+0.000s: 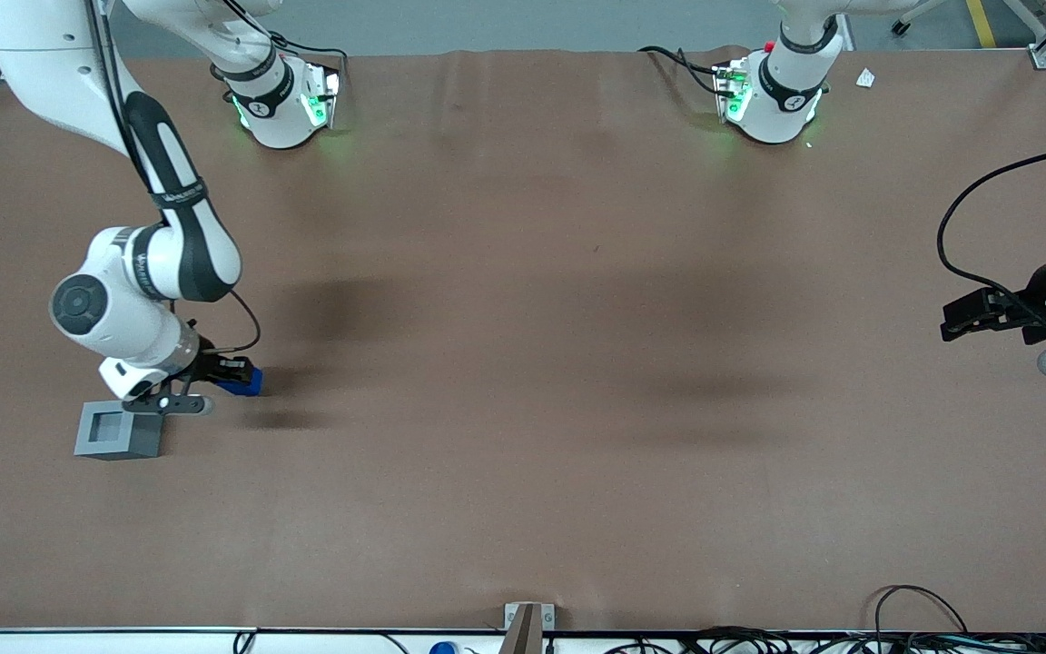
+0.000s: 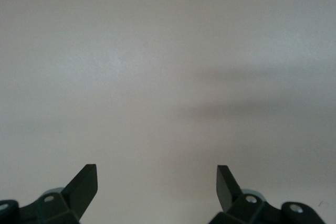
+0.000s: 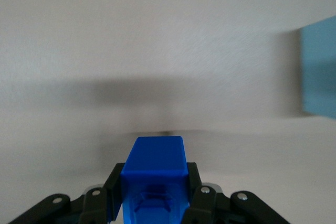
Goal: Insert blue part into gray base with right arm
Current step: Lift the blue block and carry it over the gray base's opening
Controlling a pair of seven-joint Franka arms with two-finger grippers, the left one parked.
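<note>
the right arm [image 1: 173,245] reaches down over the bench [image 1: 523,363] at the working arm's end, its white elbow bent low and its black-banded forearm angling toward the front edge. the gripper [image 1: 231,374] hangs just above the brown surface, pointing almost straight down, and it has the blue part [image 1: 242,381] clamped between its two black fingers [image 3: 113,192]. the wrist camera shows that grip plainly: the blue part [image 3: 156,174] sits squarely between the gripper [image 3: 156,198] pads, which press on both of its sides, so the pincer is closed down to the width of the block and no wider. the block's smooth end sticks out past the fingertips, and a moulded recess shows on its upper face. a shadow lies on the bench under it, so the part looks lifted clear of the surface. the gray base [image 1: 118,431] stands on the bench near the front corner at the working arm's end, nearer to the front camera than the gripper, upright, with its square recess facing up and open. the blue part is not in that recess; it is held near the base but apart from it, slightly farther from the front camera and toward the bench's middle. in the wrist view a pale bluish-gray block face [image 3: 318,72] shows at the edge, which looks like the base, apart from the held block.
</note>
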